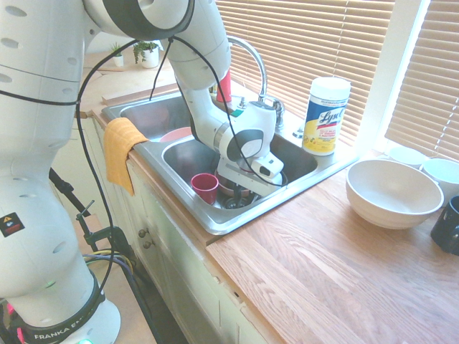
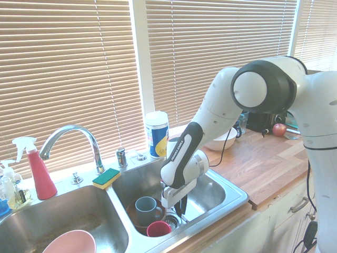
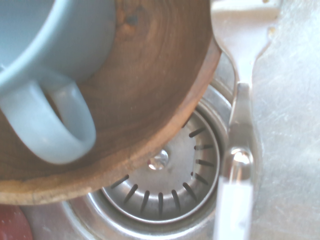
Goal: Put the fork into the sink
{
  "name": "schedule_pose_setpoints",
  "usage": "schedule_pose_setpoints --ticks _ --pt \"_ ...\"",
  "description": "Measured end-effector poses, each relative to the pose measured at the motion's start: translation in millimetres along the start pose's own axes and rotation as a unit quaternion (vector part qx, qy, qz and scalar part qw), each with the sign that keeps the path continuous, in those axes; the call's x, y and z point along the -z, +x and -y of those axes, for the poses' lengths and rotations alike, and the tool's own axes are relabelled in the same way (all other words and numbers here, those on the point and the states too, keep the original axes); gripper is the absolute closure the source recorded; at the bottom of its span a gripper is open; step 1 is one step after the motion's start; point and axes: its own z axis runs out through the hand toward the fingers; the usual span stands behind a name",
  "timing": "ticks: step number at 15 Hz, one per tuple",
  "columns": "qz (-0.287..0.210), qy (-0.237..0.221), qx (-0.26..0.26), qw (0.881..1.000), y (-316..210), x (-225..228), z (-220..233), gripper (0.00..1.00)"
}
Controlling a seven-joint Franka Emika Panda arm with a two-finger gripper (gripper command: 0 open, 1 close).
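Sink: fork beneath pincer, by drain

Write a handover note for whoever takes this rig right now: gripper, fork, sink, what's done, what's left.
Gripper: pointing down, low in the sink basin that holds the wooden bowl; open or shut not readable.
Fork: shows in the wrist view beside the drain strainer, over the basin floor; held or released, cannot tell.
Done: fork brought down into the sink.
Left: probably confirm release, then lift the arm clear.
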Motion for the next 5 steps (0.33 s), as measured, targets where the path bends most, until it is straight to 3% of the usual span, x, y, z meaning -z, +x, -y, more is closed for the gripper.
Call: schedule_pose_setpoints --ticks 5 --pt "-0.028 0.014 0.006 1.0 -1.8 54.2 3.4 0.0"
